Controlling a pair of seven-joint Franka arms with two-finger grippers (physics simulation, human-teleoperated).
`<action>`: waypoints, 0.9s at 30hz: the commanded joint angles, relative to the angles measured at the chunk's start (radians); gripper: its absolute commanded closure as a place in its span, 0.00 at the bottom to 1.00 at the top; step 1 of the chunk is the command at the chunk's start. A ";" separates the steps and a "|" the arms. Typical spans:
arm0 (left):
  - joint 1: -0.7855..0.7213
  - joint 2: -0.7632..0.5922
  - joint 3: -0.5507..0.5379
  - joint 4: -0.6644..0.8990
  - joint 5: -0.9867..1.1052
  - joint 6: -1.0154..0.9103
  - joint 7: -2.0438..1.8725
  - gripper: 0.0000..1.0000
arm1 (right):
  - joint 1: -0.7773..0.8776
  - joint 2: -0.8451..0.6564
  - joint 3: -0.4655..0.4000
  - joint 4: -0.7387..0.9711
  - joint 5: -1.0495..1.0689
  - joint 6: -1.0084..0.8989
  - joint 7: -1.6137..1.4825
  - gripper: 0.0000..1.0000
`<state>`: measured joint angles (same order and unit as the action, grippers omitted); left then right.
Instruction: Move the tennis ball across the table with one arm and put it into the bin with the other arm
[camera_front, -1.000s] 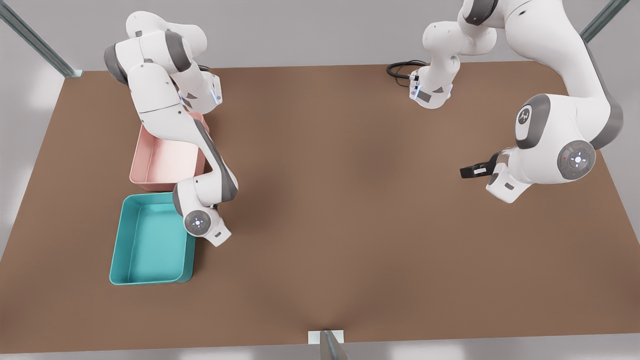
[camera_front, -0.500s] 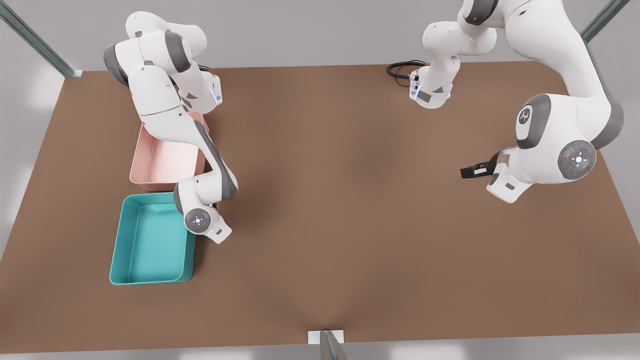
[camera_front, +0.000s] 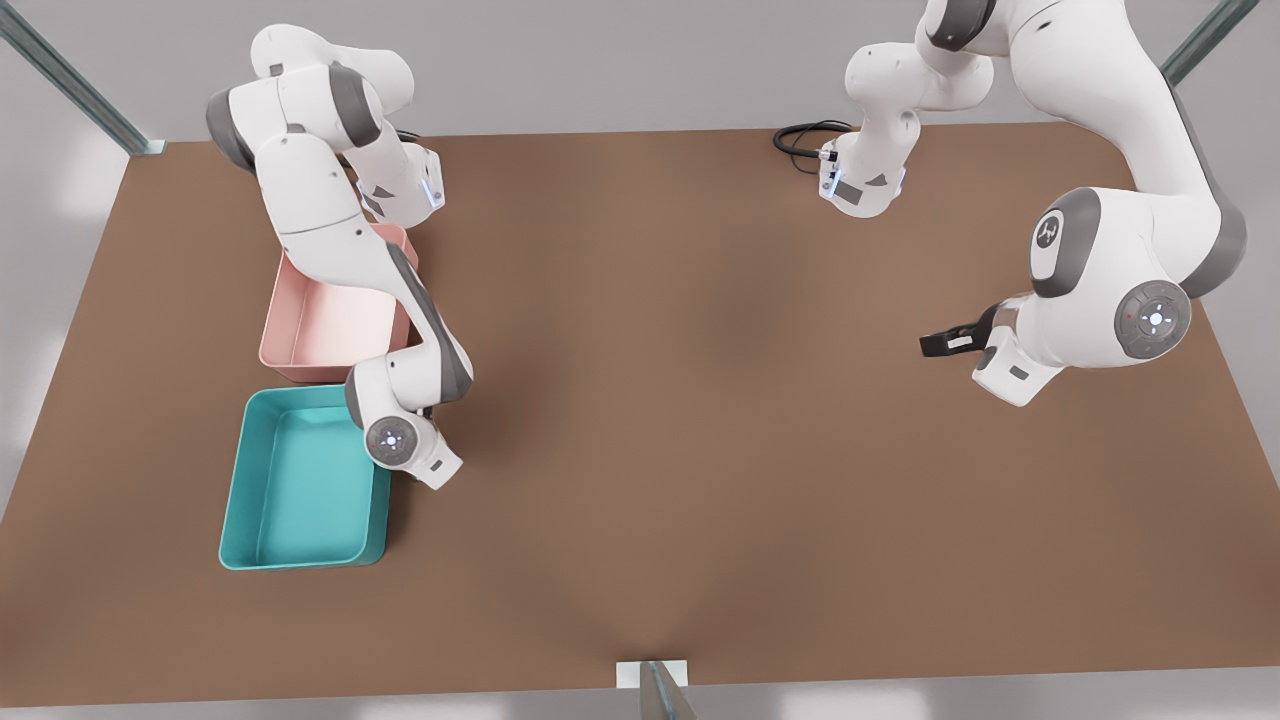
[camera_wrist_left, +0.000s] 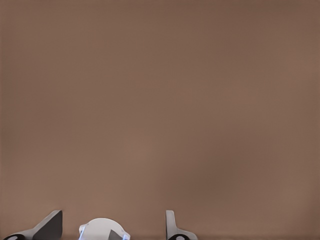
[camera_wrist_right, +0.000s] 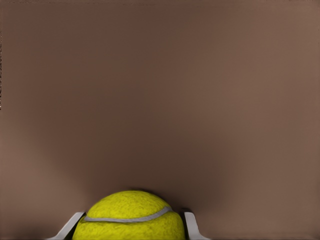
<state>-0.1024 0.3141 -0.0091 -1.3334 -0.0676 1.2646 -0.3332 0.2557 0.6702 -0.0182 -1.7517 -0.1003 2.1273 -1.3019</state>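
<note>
right gripper (camera_wrist_right: 131, 223) edged toward bin (camera_front: 300, 560) | clamps 1 tennis ball (camera_wrist_right: 130, 215) | left gripper (camera_wrist_left: 112, 224) spread, idle | 1 pink tray (camera_front: 320, 330)

tennis ball (camera_wrist_right: 129, 217) cut by frame edge

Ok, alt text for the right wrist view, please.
A small yellow-green tennis ball with a pale curved seam sits between the right gripper's two pale fingers, which flank it closely on both sides. Beyond it stretches the flat brown tabletop.
</note>
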 joint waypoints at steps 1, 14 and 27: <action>0.000 -0.001 0.000 0.000 0.000 -0.001 -0.003 0.00 | 0.002 -0.006 0.001 0.001 -0.002 -0.003 -0.022 0.42; 0.000 -0.001 -0.002 0.000 0.000 -0.001 -0.004 0.00 | -0.064 -0.136 0.001 0.110 0.016 -0.176 -0.060 0.42; -0.005 -0.001 -0.002 0.000 -0.001 -0.002 -0.006 0.00 | -0.188 -0.032 -0.014 0.247 -0.019 -0.191 -0.083 0.00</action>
<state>-0.1074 0.3141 -0.0106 -1.3334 -0.0684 1.2643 -0.3378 0.0712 0.6415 -0.0322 -1.5032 -0.1238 1.9461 -1.3711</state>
